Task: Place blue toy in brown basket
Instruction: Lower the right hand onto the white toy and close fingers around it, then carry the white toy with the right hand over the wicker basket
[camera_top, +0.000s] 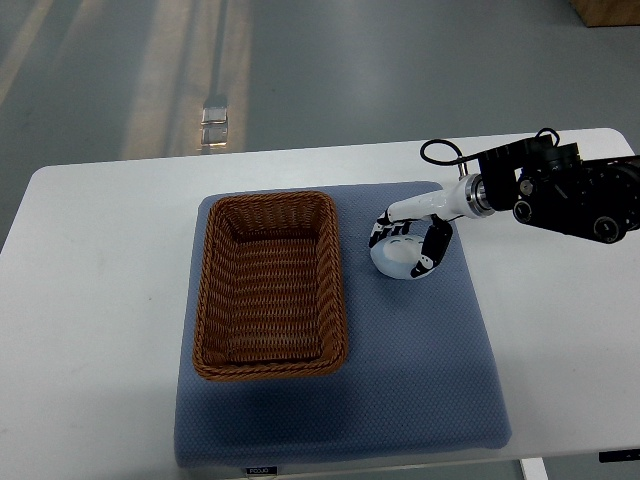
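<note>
1 arm is at work: the right hand (408, 245), white with black finger segments, reaches in from the picture's right edge on a black forearm with a looped cable, and sits over the pale blue rounded toy (397, 262). Its fingers (434, 246) are curled down around the toy's top and sides, narrow rather than spread, so I judge it is gripping the toy or about to; whether the toy has left the surface cannot be told from this steep angle. The toy lies on the blue-grey textured mat (420, 380), just beside the right long wall of the brown woven rectangular basket (270, 284) and apart from it, towards the far end of that wall.

Approaching from the right makes sense, since the toy sits on that arm's side and the basket is only a short carry leftward over 1 low rim. The mat probably serves to steady the basket and soften contact on the white table (90, 300).

Only 1 container is present. The basket stands upright with its mouth open to the camera, and its woven floor shows bare, holding 0 items. The task is therefore not yet done. No left hand appears.
</note>
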